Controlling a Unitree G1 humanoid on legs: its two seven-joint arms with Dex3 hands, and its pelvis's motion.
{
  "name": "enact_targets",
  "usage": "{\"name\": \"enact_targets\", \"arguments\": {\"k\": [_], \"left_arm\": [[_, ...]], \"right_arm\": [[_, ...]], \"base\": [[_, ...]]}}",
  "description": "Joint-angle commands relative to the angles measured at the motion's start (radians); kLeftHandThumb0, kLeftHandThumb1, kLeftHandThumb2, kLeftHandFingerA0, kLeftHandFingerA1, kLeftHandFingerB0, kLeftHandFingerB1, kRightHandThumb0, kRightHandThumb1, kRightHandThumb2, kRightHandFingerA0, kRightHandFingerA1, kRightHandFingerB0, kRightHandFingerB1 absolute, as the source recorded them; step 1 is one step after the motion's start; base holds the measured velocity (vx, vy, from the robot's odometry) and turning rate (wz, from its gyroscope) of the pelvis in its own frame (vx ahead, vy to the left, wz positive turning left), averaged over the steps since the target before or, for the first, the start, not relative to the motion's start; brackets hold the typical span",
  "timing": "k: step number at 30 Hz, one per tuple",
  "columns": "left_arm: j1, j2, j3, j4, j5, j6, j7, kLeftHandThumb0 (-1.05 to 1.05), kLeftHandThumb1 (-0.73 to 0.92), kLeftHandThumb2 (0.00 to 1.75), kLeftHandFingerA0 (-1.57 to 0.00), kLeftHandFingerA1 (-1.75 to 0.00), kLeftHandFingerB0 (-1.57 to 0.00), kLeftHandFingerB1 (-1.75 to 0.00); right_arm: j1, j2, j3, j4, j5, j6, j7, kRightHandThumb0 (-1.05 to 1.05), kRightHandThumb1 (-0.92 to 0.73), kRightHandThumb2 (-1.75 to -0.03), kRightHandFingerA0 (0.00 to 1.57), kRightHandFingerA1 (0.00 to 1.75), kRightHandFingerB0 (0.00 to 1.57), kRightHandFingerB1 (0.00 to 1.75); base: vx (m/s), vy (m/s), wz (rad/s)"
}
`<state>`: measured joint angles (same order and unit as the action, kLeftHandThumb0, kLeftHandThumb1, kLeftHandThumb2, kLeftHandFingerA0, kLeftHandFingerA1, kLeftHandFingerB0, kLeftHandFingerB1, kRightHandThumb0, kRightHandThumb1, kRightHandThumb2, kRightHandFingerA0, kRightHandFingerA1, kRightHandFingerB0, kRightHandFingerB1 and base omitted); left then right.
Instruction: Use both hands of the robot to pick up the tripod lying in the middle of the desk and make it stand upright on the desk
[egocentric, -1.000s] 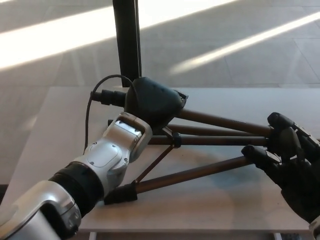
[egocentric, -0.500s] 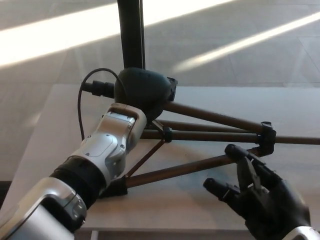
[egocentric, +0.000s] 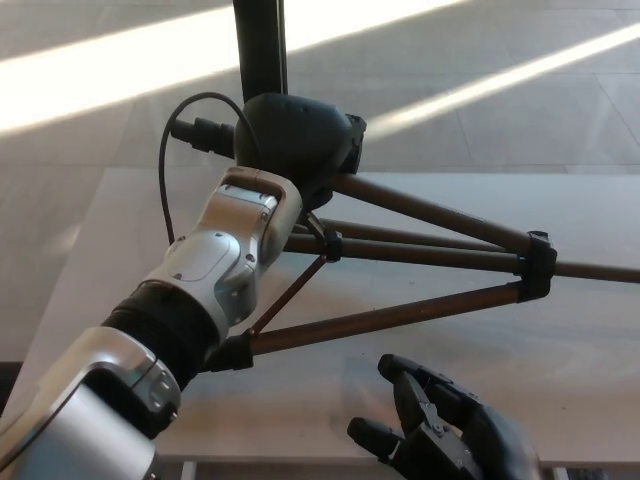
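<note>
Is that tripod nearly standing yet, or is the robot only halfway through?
Roughly midway, I'd say. Done: the tripod is off flat, its foot end raised. In hand: the left hand grips a leg near its foot, while the right hand hangs open below the legs, touching nothing. Left: the legs are spread but slant sideways across the desk, so it must be tipped up until all the feet rest there.

Tripod, dark brown legs w/ black clamps, tilted w/ its foot end raised at my left, legs splayed leftward over the desk.
</note>
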<state>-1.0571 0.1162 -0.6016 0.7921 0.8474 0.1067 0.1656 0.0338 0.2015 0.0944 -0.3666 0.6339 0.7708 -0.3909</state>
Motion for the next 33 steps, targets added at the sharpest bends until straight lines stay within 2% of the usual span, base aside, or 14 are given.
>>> {"name": "enact_targets", "arguments": {"k": [1,3,4,5,7,12,13,15,16,17,19,22,23,33], "left_arm": [[0.001,0.009,0.024,-0.02,-0.013,-0.021,0.028,-0.33,0.71,0.61,-0.87,-1.63,-0.73,-1.35],[0.011,0.007,0.034,-0.024,-0.022,-0.02,0.016,-0.35,0.74,0.62,-0.78,-1.7,-0.69,-1.37],[0.013,0.009,0.03,-0.024,-0.017,-0.02,0.009,-0.31,0.72,0.61,-0.84,-1.53,-0.75,-1.04],[0.017,0.012,0.022,-0.024,-0.008,-0.02,0.0,-0.27,0.7,0.6,-0.82,-1.46,-0.78,-0.95],[0.026,0.014,0.022,-0.025,-0.008,-0.027,0.009,-0.26,0.68,0.62,-0.79,-1.56,-0.74,-1.15],[0.04,0.041,0.015,-0.065,0.017,-0.023,0.012,-0.36,0.8,0.65,-0.86,-1.34,-0.77,-0.99],[0.04,0.048,0.014,-0.076,0.027,-0.017,0.02,-0.39,0.79,0.69,-0.85,-1.57,-0.75,-1.11],[0.041,0.052,0.019,-0.087,0.021,-0.013,0.001,-0.36,0.75,0.62,-0.87,-1.54,-0.74,-1.13],[0.032,0.06,0.019,-0.087,0.021,-0.016,-0.01,-0.31,0.72,0.61,-0.86,-1.47,-0.74,-1.05],[0.025,0.065,0.021,-0.087,0.021,-0.019,-0.008,-0.26,0.67,0.63,-0.86,-1.54,-0.74,-1.11],[0.023,0.068,0.024,-0.088,0.02,-0.024,-0.003,-0.23,0.64,0.64,-0.86,-1.61,-0.73,-1.21],[-0.018,0.062,0.032,-0.057,0.004,-0.054,0.001,-0.19,0.66,0.73,-1.02,-1.69,-0.7,-1.3],[-0.037,0.064,0.037,-0.056,0.001,-0.055,-0.011,-0.22,0.62,0.69,-0.86,-1.72,-0.73,-1.38],[-0.114,0.059,0.07,-0.019,-0.021,-0.09,-0.007,-0.23,0.67,0.93,-0.87,-1.68,-0.73,-1.32]], "right_arm": [[-0.064,0.077,-0.08,0.045,0.02,-0.045,-0.002,-0.56,-0.66,-0.6,0.32,0.54,0.38,0.41],[-0.101,0.075,-0.107,0.07,0.018,-0.08,0.019,-0.58,-0.69,-0.6,0.22,0.49,0.31,0.37],[-0.119,0.075,-0.126,0.082,0.027,-0.086,0.024,-0.67,-0.53,-0.86,0.11,0.51,0.2,0.45],[-0.153,0.073,-0.159,0.101,0.042,-0.096,0.028,-0.69,-0.54,-0.86,0.12,0.51,0.22,0.45],[-0.188,0.085,-0.198,0.125,0.054,-0.121,0.025,-0.67,-0.54,-0.85,0.09,0.49,0.2,0.45],[-0.289,0.073,-0.274,0.196,0.068,-0.166,0.03,-0.66,-0.55,-0.85,0.08,0.47,0.2,0.46],[-0.316,0.069,-0.289,0.215,0.068,-0.171,0.026,-0.65,-0.57,-0.86,0.05,0.46,0.16,0.46],[-0.326,0.075,-0.299,0.223,0.067,-0.166,0.019,-0.35,-0.52,-1.05,0.02,0.53,0.01,0.48],[-0.325,0.08,-0.3,0.225,0.069,-0.147,0.009,-0.6,-0.73,-0.63,0.06,0.33,0.18,0.35],[-0.317,0.093,-0.307,0.225,0.082,-0.129,-0.001,-0.6,-0.73,-0.61,0.01,0.35,0.17,0.34],[-0.305,0.104,-0.311,0.225,0.093,-0.123,0.003,-0.6,-0.71,-0.68,0.04,0.23,0.14,0.34],[-0.219,0.127,-0.272,0.2,0.084,-0.106,0.004,-0.62,-0.73,-0.62,0.03,0.43,0.16,0.33],[-0.181,0.145,-0.252,0.191,0.084,-0.09,-0.009,-0.66,-0.55,-0.88,0.02,0.49,0.13,0.48],[0.003,0.11,-0.08,0.147,0.101,-0.073,0.046,-0.69,-0.55,-0.88,0.04,0.51,0.13,0.46]], "base": [[0.0,0.0,0.0],[0.0,0.0,0.0],[0.0,0.0,0.0],[0.0,0.0,0.0],[0.0,0.0,0.0],[0.0,0.0,0.0],[0.0,0.0,0.0],[0.0,0.0,0.0],[0.0,0.0,0.0],[0.0,0.0,0.0],[0.0,0.0,0.0],[0.0,0.0,0.0],[0.0,0.0,0.0],[0.0,0.0,0.0]]}}
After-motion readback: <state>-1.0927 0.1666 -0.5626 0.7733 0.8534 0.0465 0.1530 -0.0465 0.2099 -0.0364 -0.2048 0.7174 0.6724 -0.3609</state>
